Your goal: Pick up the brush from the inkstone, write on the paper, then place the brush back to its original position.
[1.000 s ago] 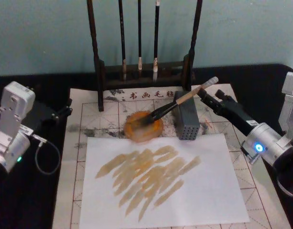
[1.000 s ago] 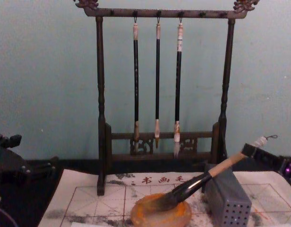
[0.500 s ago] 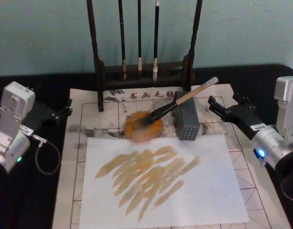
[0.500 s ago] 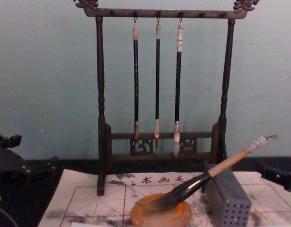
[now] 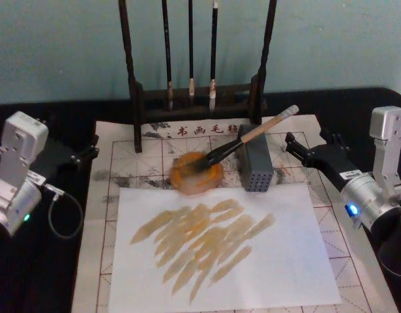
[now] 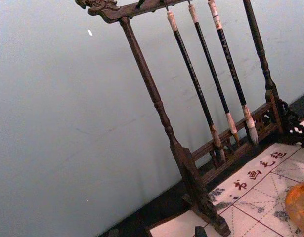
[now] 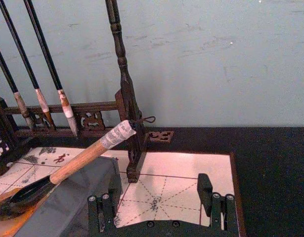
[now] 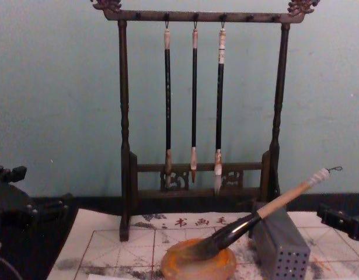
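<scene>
The brush (image 5: 252, 134) lies slanted, its dark bristles in the round orange-brown inkstone (image 5: 197, 173) and its pale handle propped on a grey perforated box (image 5: 255, 166). The chest view shows the brush (image 8: 272, 207) rising to the right from the inkstone (image 8: 198, 265). My right gripper (image 5: 309, 142) is open and holds nothing, a short way to the right of the brush's white end cap. In the right wrist view its fingers (image 7: 100, 212) stand apart to the right of the brush (image 7: 82, 160). The paper (image 5: 122, 163) with red grid lines carries a white sheet (image 5: 285, 261) with tan strokes. My left gripper (image 5: 89, 151) is parked open at the left.
A dark wooden brush stand (image 5: 197, 98) with three thin hanging brushes (image 8: 194, 105) rises behind the inkstone. The black tabletop (image 5: 57, 274) surrounds the paper. A teal wall (image 8: 56, 87) closes the back.
My right gripper has drawn back to the right, away from the brush's end cap. The brush stays propped on the box with its bristles in the inkstone. The left arm is still.
</scene>
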{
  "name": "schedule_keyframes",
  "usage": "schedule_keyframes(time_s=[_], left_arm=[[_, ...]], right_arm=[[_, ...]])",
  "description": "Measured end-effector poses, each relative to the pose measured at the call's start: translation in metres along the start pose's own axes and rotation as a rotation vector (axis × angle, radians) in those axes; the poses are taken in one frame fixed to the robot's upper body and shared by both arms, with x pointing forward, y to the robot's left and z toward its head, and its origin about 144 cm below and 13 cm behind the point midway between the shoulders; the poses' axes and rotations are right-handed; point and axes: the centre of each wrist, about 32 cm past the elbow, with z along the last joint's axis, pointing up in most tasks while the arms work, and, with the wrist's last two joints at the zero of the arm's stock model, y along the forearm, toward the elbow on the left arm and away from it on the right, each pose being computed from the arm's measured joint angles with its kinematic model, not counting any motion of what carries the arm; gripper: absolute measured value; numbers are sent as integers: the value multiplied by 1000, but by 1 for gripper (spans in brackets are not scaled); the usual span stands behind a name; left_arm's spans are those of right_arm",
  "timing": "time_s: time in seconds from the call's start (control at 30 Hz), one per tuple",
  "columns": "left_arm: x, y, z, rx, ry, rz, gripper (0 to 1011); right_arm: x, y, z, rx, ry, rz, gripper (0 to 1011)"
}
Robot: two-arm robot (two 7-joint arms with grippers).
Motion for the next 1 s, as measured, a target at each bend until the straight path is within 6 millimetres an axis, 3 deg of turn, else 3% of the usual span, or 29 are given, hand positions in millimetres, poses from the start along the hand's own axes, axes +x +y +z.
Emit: schedule_keyframes(time_s=[1.0], left_arm=[[0,0,0,0,0,0,1001]], right_arm=[[0,0,1,-3,1,7,1000]])
